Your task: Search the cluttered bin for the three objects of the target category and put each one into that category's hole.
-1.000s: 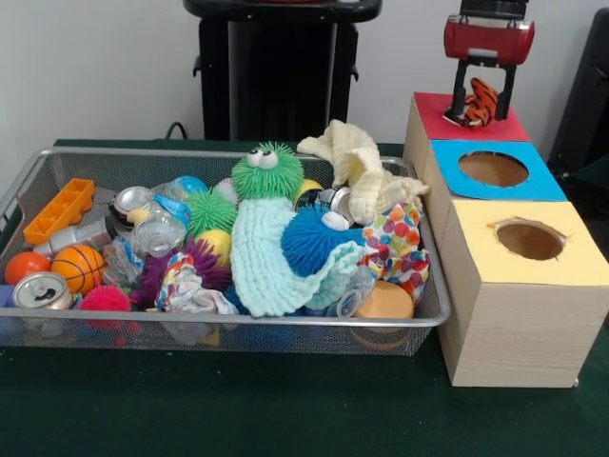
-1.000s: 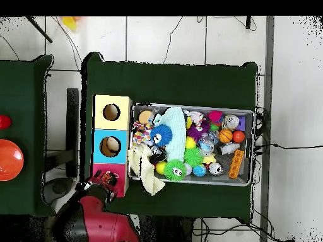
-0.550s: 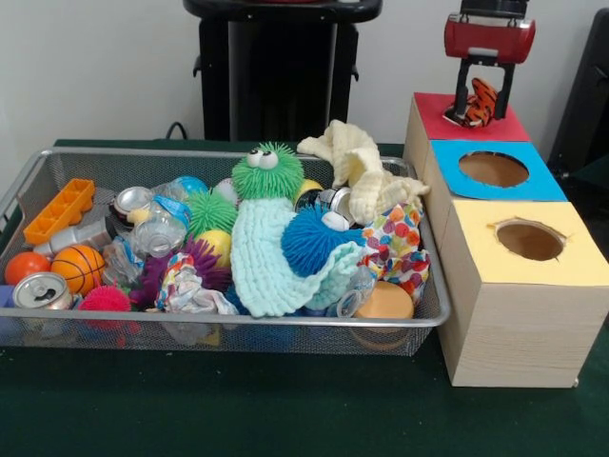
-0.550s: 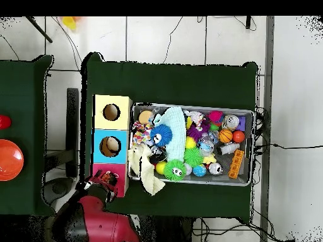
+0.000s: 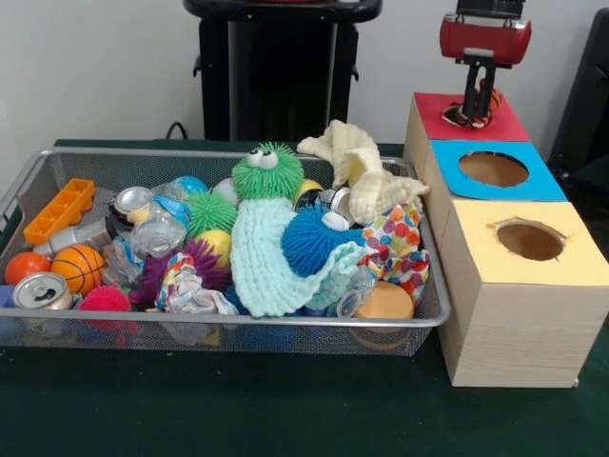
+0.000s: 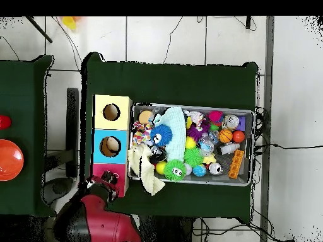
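The gripper (image 5: 479, 100) hung over the red-topped box (image 5: 447, 119) at the far right, its fingers close together above the hole, where a scrap of the orange-and-black striped cloth (image 5: 463, 115) showed, seemingly dropping in; whether the jaws gripped it I cannot tell. That piece looked nearly delivered. Left in the wire bin (image 5: 19, 195) were the cream knitted cloth (image 5: 357, 162), the pale blue knitted cloth (image 5: 266, 257) and the dotted cloth (image 5: 400, 243), likely candidates.

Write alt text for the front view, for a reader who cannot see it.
The robot's gripper hangs over the red-topped box, where a bit of an orange striped toy shows at the hole. Blue-topped and yellow-topped boxes line up nearer the camera, beside a wire basket heaped with toys, cloths and cans.
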Robot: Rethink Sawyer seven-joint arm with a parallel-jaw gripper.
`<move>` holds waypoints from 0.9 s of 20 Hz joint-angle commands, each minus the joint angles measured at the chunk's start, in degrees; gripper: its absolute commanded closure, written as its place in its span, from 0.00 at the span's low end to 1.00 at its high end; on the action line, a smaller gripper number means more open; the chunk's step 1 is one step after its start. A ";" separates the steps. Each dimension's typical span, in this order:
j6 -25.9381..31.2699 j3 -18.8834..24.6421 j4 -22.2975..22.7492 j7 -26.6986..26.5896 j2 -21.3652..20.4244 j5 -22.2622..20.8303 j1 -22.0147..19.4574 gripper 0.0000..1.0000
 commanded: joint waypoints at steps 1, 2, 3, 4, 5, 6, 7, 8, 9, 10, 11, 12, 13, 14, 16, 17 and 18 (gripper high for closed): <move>-1.06 1.47 1.04 10.22 0.86 -0.92 -3.41 1.00; -1.49 1.38 1.11 9.99 1.01 -1.36 -3.76 1.00; -1.72 1.19 1.11 9.65 1.02 -1.77 -4.09 1.00; -2.60 1.23 1.28 9.69 1.52 -2.19 -4.27 1.00; -3.12 1.22 1.28 9.52 1.82 -2.59 -4.62 1.00; -4.26 1.20 1.41 9.71 2.56 -2.93 -4.60 1.00; -5.20 1.17 1.33 9.83 3.24 -3.28 -4.79 1.00; -6.13 1.13 1.26 9.94 3.92 -3.64 -4.98 1.00; -6.88 0.95 1.17 9.97 4.48 -3.96 -5.17 1.00; -7.43 0.83 1.08 9.78 4.84 -4.53 -5.73 1.00; -7.99 0.72 1.00 9.59 5.19 -5.11 -6.29 1.00; -8.30 0.65 0.97 9.31 5.34 -5.76 -6.91 1.00; -8.63 0.66 1.04 9.15 5.50 -6.43 -7.52 1.00; -8.97 0.67 1.10 9.00 5.66 -7.09 -8.14 1.00; -8.98 0.70 1.12 8.77 5.67 -7.98 -9.00 1.00; -8.99 0.75 1.10 8.77 5.69 -8.27 -9.17 1.00; -9.18 0.90 0.86 8.83 6.04 -8.52 -9.40 1.00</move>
